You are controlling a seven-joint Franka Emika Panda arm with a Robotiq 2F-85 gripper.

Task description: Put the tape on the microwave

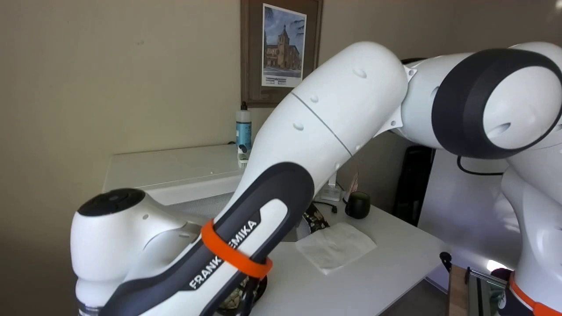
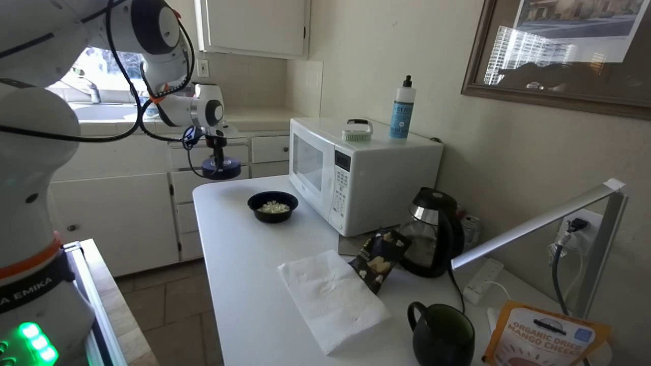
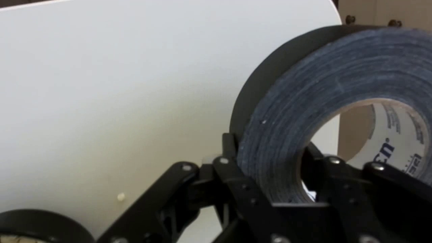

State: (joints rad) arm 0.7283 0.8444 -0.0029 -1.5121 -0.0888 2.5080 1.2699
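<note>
The black tape roll (image 2: 222, 169) hangs in the air beyond the table's far edge in an exterior view. It fills the right of the wrist view (image 3: 287, 101). My gripper (image 3: 270, 148) is shut on the tape's ring wall, one finger outside the roll and the other through its hole. The gripper (image 2: 217, 152) points down, left of the white microwave (image 2: 391, 188) and below the level of its top. The microwave's top (image 1: 175, 164) shows in an exterior view, where the arm covers much of its body and the gripper and tape are out of sight.
A blue-labelled bottle (image 2: 402, 113) and a brush (image 2: 357, 131) stand on the microwave's top. The popcorn bowl (image 2: 273, 214) sits before its door. A coffee pot (image 2: 432, 234), popcorn bag (image 2: 379, 259), paper towel (image 2: 330, 300) and mug (image 2: 441, 338) are on the table.
</note>
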